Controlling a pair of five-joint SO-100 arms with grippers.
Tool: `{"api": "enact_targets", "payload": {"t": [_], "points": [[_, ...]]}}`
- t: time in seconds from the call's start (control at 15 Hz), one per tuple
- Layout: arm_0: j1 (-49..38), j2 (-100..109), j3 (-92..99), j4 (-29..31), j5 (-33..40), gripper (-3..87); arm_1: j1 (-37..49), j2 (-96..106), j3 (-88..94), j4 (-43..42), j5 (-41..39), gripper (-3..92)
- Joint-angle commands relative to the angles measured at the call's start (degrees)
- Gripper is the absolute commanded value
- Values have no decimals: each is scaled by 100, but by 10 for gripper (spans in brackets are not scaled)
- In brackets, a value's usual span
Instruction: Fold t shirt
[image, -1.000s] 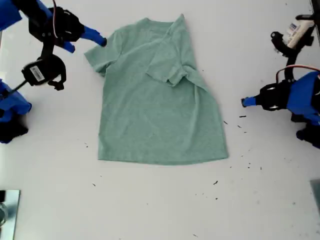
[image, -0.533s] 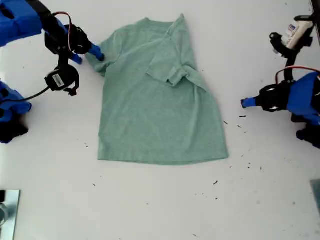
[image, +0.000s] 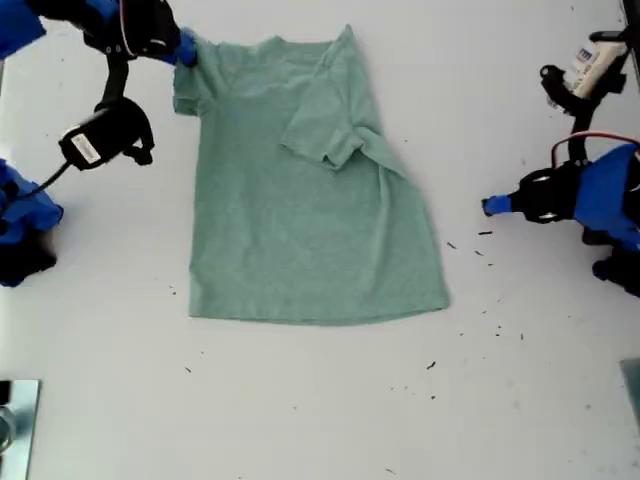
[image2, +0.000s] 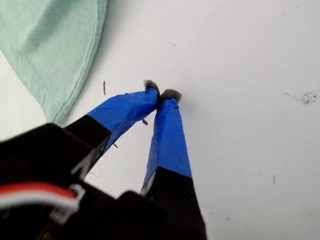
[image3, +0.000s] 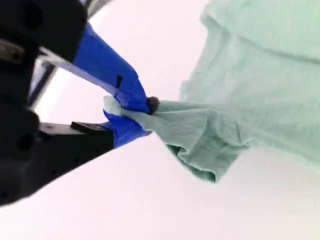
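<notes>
The mint-green t shirt (image: 300, 220) lies flat on the white table, neck toward the far edge, with one sleeve folded onto its chest. My second gripper (image: 187, 50) (image3: 145, 107) is shut on the other sleeve at the exterior view's upper left, and the cloth (image3: 250, 100) bunches and stretches away from the jaws. My first gripper (image: 487, 205) (image2: 161, 95) is shut on nothing, low over bare table at the exterior view's right. It is apart from the shirt, whose edge (image2: 50, 45) shows nearby in the first wrist view.
Dark specks (image: 485, 250) dot the table near my first gripper. A camera module (image: 100, 140) hangs under the second arm. A shiny metal object (image: 15, 420) sits at the exterior view's lower left corner.
My second gripper took the sleeve and drew it toward the far edge. The whole shirt slid a little toward the exterior view's left and far side. The first arm stayed still.
</notes>
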Motion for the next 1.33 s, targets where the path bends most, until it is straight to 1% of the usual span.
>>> {"api": "enact_targets", "payload": {"t": [0.0,0.13,0.27,0.33,0.4,0.47,0.53,0.6,0.67,0.8,0.87,0.93,1.0,1.07,1.13,1.2,1.27], "points": [[439,264,-413,-501,-9,-3,-53,105,264,-18,79,24],[1143,-606,-888,-1055,-88,-3,-44,105,264,-18,88,24],[1828,-2118,-1995,-1573,-202,-3,-26,105,264,-18,88,24],[2021,-3138,-2953,-1600,-202,-3,-26,105,264,-18,97,24],[2109,-4236,-4069,-1468,-202,-3,-26,105,264,-18,105,24],[2136,-5142,-4992,-1424,-202,-3,-18,105,264,-18,114,24],[1995,-5651,-5449,-1441,-316,18,-18,105,264,-9,132,24],[1784,-5704,-5458,-1310,-360,170,-35,105,264,-9,141,24],[1635,-5379,-5432,-853,-352,292,-44,105,264,-9,149,24],[1397,-3788,-5282,334,-325,302,-35,105,264,-9,141,24],[1318,-2769,-5080,756,-229,284,-35,105,264,-9,132,24],[1230,-1740,-4526,984,-176,251,-26,105,264,-9,132,24],[1134,-703,-3393,984,-237,151,-26,105,264,-9,132,24],[1178,439,-1687,589,-369,68,0,105,264,-9,132,24],[1354,1687,272,-97,-571,34,0,105,264,-9,132,24],[1635,2997,2215,-782,-967,-2,0,105,264,-9,132,24],[2083,4324,3920,-1318,-1477,-2,0,105,264,-9,132,24]]}}
